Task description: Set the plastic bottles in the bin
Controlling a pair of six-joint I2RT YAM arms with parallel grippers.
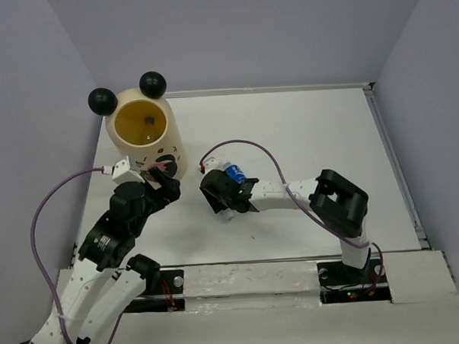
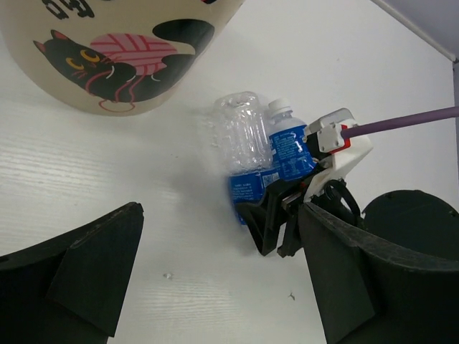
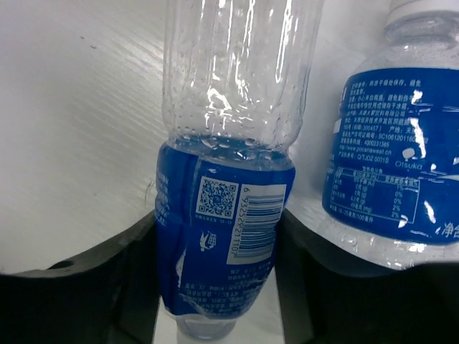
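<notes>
I am at the pick-up step. My right end effector [image 1: 227, 195] is down on the worktop [image 1: 311, 130], and a clear bottle [image 3: 229, 179] lies flat between its fingers. Both pads press against the blue label, so I call it grasped, though I cannot judge how firm the hold is while the bottle rests on the surface. A second bottle [image 3: 391, 165], clear with the same blue label and a white cap, lies just beside it on the outside of one finger, touching or very nearly so. The bin [image 1: 173, 148] stands upright to the left of this pair, near but apart, with its mouth open to the top. My left end effector [image 2: 221, 236] hangs released high beside the bin with nothing between its wide-spread fingers. The next move calls for a straight lift, high enough to clear the rim without dragging the neighbouring bottle along. After that comes a carry to the left over the opening, and then the release. The thin plastic may buckle or slip in the pads, so I would check the hold early in the lift.
</notes>
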